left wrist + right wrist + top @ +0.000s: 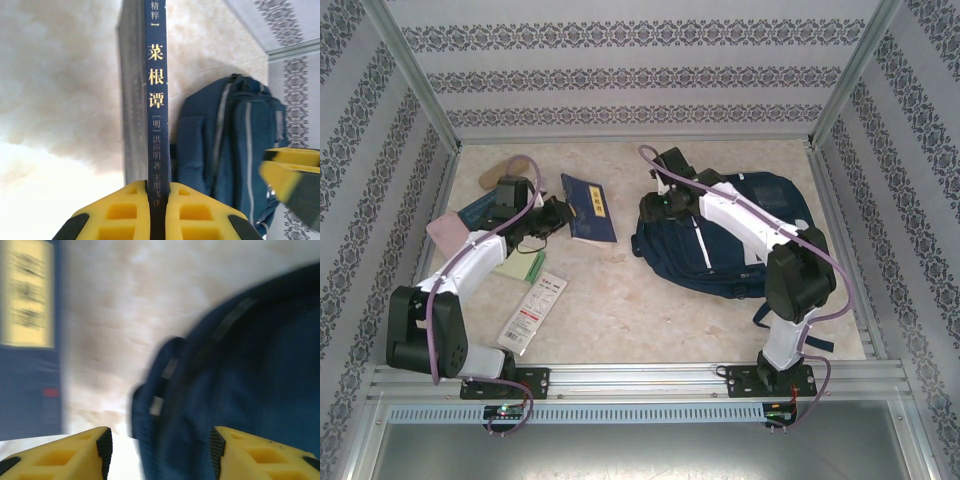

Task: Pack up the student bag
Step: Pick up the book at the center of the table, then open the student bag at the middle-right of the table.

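Observation:
The student bag [730, 240] lies at the right of the table, navy blue with pale stripes, and also appears in the left wrist view [235, 140]. A navy book [588, 208] with a yellow label lies to its left. My left gripper [157, 187] is shut on the book's spine [156, 75], which carries gold characters; from above that gripper [558, 215] sits at the book's left edge. My right gripper [655, 205] hovers at the bag's left end. Its jaws [160, 440] stand open, with the bag's dark fabric and strap [225, 390] between and beyond the fingers, not gripped.
Left of the book lie a pink item [445, 232], a green notebook [520, 268], a white packet [533, 310] and a tan object [505, 170]. Patterned walls enclose the table on three sides. Bare tabletop [620, 320] lies in the middle front.

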Motion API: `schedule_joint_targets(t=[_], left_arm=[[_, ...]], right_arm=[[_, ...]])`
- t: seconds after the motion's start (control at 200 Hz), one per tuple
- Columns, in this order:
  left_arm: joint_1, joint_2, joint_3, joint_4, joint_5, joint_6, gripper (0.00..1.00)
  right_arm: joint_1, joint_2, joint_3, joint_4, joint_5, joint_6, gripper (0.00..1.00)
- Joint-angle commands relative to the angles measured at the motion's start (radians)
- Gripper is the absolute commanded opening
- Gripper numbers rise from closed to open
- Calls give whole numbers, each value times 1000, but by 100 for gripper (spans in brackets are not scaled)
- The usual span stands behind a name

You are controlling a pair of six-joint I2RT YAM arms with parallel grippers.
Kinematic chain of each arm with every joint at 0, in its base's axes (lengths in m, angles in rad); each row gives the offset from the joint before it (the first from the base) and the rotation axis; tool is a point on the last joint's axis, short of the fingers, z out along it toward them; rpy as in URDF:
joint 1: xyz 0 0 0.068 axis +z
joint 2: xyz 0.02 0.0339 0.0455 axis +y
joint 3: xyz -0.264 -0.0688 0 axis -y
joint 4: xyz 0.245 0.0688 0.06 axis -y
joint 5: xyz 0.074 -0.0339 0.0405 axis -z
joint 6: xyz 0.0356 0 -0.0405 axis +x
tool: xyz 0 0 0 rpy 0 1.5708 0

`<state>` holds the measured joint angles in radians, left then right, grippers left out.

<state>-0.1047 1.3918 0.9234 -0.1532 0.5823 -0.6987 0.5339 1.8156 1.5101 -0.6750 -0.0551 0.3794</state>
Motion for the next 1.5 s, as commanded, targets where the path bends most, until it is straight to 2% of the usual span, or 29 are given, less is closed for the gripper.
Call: schedule_joint_targets(t=[0.0,0.2,0.475,0.584,0.739,1.034,1.199,1.424,1.499], left_arm=[[-7,-34,41,-45,45,40,0],[-7,-58,46,-31,94,33,0],[-7,-164,-39,160,211,6,0],[-8,-193,-56,215,245,-20,0],[-9,-225,-57,234,267,-33,0],[-10,-243,-76,283,282,-74,0],[-16,-239,-70,293,281,-85,0],[-41,-211,-57,306,257,-98,0],[-66,-189,-64,344,219,-127,0]], right_arm=[[-31,-35,-60,-92,148,-49,57],[-46,1,-139,-98,191,-51,56],[-42,29,-171,-71,202,-42,42],[-44,50,-168,-71,201,-40,31],[-45,34,-169,-74,217,-37,0],[-61,-153,-121,-45,230,-27,0],[-90,-241,-67,-36,192,-31,0],[-163,-331,-4,-1,22,4,0],[-180,-344,20,8,-33,20,0]])
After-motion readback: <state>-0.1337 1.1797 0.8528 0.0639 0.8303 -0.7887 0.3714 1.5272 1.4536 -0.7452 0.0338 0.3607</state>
